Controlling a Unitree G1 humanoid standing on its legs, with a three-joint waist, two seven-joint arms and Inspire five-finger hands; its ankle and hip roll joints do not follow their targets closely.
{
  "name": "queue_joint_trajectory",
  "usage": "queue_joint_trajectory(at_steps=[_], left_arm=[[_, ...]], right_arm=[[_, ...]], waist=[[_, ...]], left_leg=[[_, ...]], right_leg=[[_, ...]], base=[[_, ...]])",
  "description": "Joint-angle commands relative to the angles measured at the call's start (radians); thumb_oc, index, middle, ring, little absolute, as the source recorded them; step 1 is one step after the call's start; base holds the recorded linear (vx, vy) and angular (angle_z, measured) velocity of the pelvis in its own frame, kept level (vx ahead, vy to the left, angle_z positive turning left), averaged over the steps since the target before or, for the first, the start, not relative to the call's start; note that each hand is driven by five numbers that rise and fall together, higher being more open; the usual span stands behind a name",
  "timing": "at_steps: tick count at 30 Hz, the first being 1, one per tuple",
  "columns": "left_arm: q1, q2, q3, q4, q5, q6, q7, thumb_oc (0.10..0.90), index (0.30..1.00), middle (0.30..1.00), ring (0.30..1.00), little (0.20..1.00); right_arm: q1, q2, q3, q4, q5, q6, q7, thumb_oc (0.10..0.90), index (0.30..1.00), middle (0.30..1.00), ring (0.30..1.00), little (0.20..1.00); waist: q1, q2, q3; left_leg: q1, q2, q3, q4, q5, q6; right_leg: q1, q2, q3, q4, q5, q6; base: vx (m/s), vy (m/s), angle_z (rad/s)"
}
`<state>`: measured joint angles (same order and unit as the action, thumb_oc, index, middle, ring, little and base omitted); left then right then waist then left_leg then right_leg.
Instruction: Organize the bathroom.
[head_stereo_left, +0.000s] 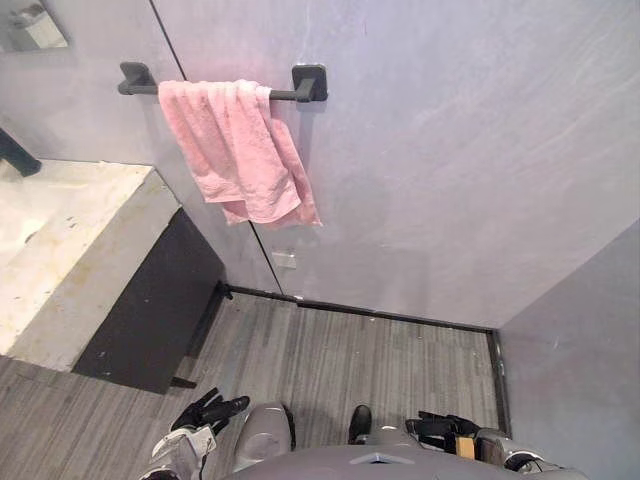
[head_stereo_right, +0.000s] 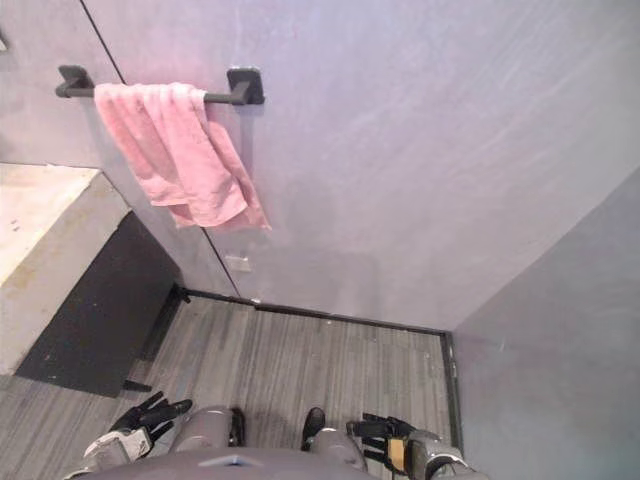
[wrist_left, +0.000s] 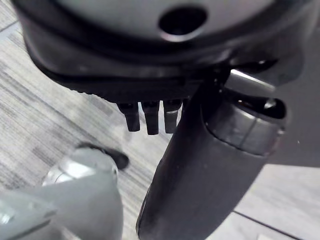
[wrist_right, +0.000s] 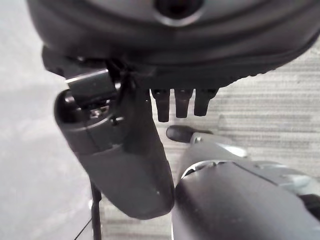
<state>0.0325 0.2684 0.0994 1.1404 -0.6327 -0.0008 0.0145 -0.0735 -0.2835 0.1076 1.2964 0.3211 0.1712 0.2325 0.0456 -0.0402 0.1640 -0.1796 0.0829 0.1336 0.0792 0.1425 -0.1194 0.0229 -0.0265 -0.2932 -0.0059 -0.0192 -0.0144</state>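
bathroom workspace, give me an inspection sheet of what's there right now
surface: grey plank floor; pale stone counter on the left over a dark cabinet
job's things: pink towel draped unevenly, bunched, over the black towel bar on the wall
clutter: nothing seen
grippers: left robot hand low by the robot's leg, fingers straight, holding nothing; right robot hand low, fingers relaxed, holding nothing
cables: thin black cable at the left robot wrist
surroundings: grey walls; black baseboard; small white wall plate below the towel

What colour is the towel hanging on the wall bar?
Pink; the towel shows best in the left eye view.
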Motion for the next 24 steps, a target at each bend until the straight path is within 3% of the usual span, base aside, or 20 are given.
queue_joint_trajectory(at_steps=[1,3,7,16,17,18,20,21,22,24], left_arm=[[0.010,0.099,0.103,-0.060,-0.060,-0.083,0.175,0.800,0.900,0.900,0.900,0.900],[0.006,0.110,0.133,-0.058,-0.058,-0.088,0.238,0.800,0.900,0.900,0.900,0.900],[-0.024,0.123,0.181,0.004,-0.116,-0.116,0.404,0.800,0.900,0.900,0.900,0.900],[-0.015,0.155,0.211,0.026,-0.088,-0.121,0.439,0.800,0.900,0.900,0.900,0.900],[-0.016,0.161,0.211,0.018,-0.071,-0.117,0.435,0.800,0.900,0.900,0.900,0.900],[-0.015,0.168,0.209,0.003,-0.069,-0.116,0.421,0.800,0.900,0.900,0.900,0.900],[-0.016,0.179,0.205,-0.016,-0.039,-0.117,0.401,0.800,0.900,0.900,0.900,0.900],[-0.016,0.180,0.203,-0.020,-0.038,-0.116,0.399,0.800,0.900,0.900,0.900,0.900],[-0.019,0.186,0.193,-0.038,-0.039,-0.110,0.390,0.800,0.900,0.900,0.900,0.900],[-0.025,0.194,0.162,-0.098,0.008,-0.121,0.332,0.800,0.900,0.900,0.900,0.900]], right_arm=[[0.104,-0.066,0.012,-0.005,-0.003,0.028,0.005,0.800,0.900,0.900,0.900,0.900],[0.115,-0.056,0.011,-0.006,0.004,0.034,0.001,0.800,0.900,0.900,0.900,0.900],[0.143,-0.035,0.030,0.011,-0.030,0.032,-0.010,0.800,0.900,0.900,0.900,0.900],[0.165,-0.039,0.032,-0.013,-0.085,0.020,-0.033,0.800,0.900,0.900,0.900,0.900],[0.163,-0.038,0.035,-0.017,-0.088,0.017,-0.038,0.800,0.900,0.900,0.900,0.900],[0.160,-0.038,0.034,-0.022,-0.103,0.014,-0.039,0.800,0.900,0.900,0.900,0.900],[0.162,-0.043,0.032,-0.022,-0.131,0.004,-0.030,0.800,0.900,0.900,0.900,0.900],[0.163,-0.043,0.032,-0.021,-0.133,0.002,-0.029,0.800,0.900,0.900,0.900,0.900],[0.163,-0.047,0.033,-0.018,-0.141,-0.004,-0.023,0.800,0.900,0.900,0.900,0.900],[0.162,-0.050,0.032,-0.022,-0.158,-0.041,-0.007,0.800,0.900,0.900,0.900,0.900]], waist=[[0.005,0.051,0.054],[0.002,0.046,0.046],[-0.015,0.045,0.022],[-0.011,0.040,0.009],[-0.010,0.041,0.011],[-0.010,0.047,0.019],[-0.018,0.058,0.036],[-0.019,0.058,0.038],[-0.024,0.054,0.047],[-0.037,0.021,0.060]], left_leg=[[0.007,0.014,-0.048,0.128,-0.010,0.031],[0.027,0.021,-0.035,0.103,-0.043,0.032],[0.089,-0.015,-0.050,0.082,-0.123,0.041],[0.116,-0.066,-0.046,0.085,-0.186,0.092],[0.124,-0.078,-0.046,0.083,-0.193,0.106],[0.137,-0.091,-0.042,0.077,-0.200,0.130],[0.165,-0.105,-0.041,0.071,-0.216,0.153],[0.168,-0.106,-0.039,0.070,-0.218,0.153],[0.182,-0.110,-0.034,0.071,-0.224,0.149],[0.190,-0.120,-0.023,0.099,-0.254,0.121]], right_leg=[[0.036,-0.048,0.082,0.091,-0.055,0.062],[0.046,-0.062,0.076,0.094,-0.060,0.068],[0.053,-0.096,0.085,0.110,-0.068,0.084],[0.059,-0.153,0.113,0.141,-0.077,0.133],[0.042,-0.170,0.116,0.175,-0.073,0.145],[-0.002,-0.204,0.120,0.285,-0.044,0.162],[-0.100,-0.227,0.147,0.453,0.015,0.162],[-0.110,-0.229,0.148,0.456,0.021,0.161],[-0.134,-0.235,0.146,0.430,0.047,0.161],[-0.149,-0.229,0.143,0.150,0.096,0.190]], base=[[0.23,0.038,-0.10],[0.24,0.084,0.00],[0.22,0.144,0.07],[0.12,0.121,-0.12],[0.03,0.168,-0.11],[0.02,0.188,-0.16],[0.02,0.132,-0.19],[0.05,0.023,-0.06],[0.12,-0.118,0.05],[0.19,-0.239,0.07]])
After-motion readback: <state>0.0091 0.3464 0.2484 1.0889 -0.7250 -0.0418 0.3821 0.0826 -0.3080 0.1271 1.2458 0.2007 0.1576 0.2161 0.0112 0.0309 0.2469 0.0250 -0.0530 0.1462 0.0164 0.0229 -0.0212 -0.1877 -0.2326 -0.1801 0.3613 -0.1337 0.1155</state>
